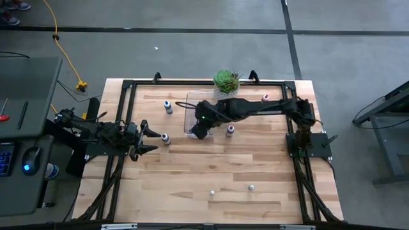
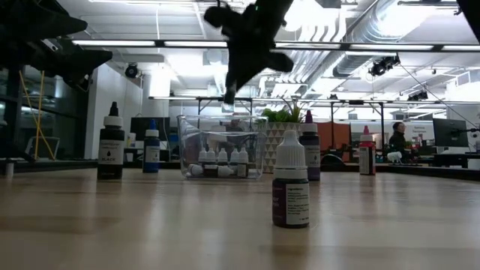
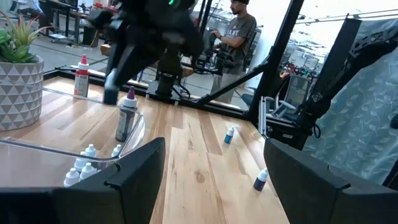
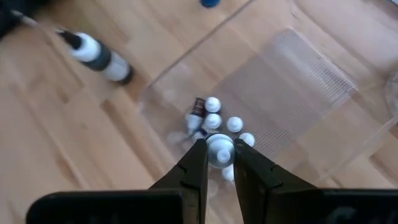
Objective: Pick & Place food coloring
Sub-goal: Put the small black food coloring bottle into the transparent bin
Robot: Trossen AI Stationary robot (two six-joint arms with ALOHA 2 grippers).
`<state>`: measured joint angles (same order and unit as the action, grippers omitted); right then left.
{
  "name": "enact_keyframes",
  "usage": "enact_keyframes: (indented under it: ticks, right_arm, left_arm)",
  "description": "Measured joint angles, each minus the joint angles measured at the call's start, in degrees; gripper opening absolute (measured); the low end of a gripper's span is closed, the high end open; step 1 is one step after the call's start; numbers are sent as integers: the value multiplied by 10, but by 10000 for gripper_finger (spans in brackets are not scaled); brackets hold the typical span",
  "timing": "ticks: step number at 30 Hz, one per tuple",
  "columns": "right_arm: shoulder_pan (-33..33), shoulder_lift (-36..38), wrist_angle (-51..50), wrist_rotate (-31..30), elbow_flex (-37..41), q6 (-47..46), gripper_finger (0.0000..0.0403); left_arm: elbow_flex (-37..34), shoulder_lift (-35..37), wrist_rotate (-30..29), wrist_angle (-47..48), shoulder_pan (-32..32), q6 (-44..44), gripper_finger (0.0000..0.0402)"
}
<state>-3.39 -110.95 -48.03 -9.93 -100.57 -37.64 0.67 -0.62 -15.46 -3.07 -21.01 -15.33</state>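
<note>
A tiny white-capped food coloring bottle (image 4: 219,154) hangs over the clear bin (image 1: 189,110) with my right gripper (image 4: 220,146) shut on it. The low view shows that gripper (image 2: 229,94) above the bin's rim. Several small bottles (image 4: 214,118) lie on the bin's floor. On the table stand a black-and-white bottle (image 4: 99,56), a blue one (image 1: 168,107), a purple one (image 1: 229,131) and a red one (image 1: 266,98). My left gripper (image 1: 155,140) waits open at the table's left, next to a bottle (image 1: 165,138). My right gripper pinches the small bottle by its white cap end (image 4: 219,157) between its two fingers, at their free ends. The fingers slant down from above. The bottle is lifted clear over the bin and hangs below the fingertips (image 2: 227,106).
A green succulent in a white pot (image 1: 226,81) stands just behind the bin. Two small bottles (image 1: 212,192) (image 1: 252,188) stand near the table's front edge. A black frame (image 1: 128,86) runs round the tabletop. A person (image 3: 239,25) stands beyond the table.
</note>
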Motion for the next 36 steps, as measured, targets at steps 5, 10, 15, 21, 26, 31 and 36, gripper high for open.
enact_keyframes:
  ticks: [5,10,15,21,26,31,36]
  right_arm:
    - [-25,-30,-2,26,0,80,50]
    - [-49,-51,-22,52,0,140,51]
    - [-66,-65,-42,53,0,186,51]
    - [-78,-80,-43,62,0,181,51]
    - [-83,-94,-44,74,0,125,51]
    - [-83,-95,-47,73,1,65,51]
    - [-82,-95,-51,73,2,30,51]
  left_arm:
    - [0,0,0,0,0,0,271]
    - [0,0,0,0,0,0,271]
    - [0,0,0,0,0,0,271]
    - [0,0,0,0,0,0,271]
    - [0,0,0,0,0,0,271]
    - [0,0,0,0,0,0,271]
    - [0,0,0,0,0,0,271]
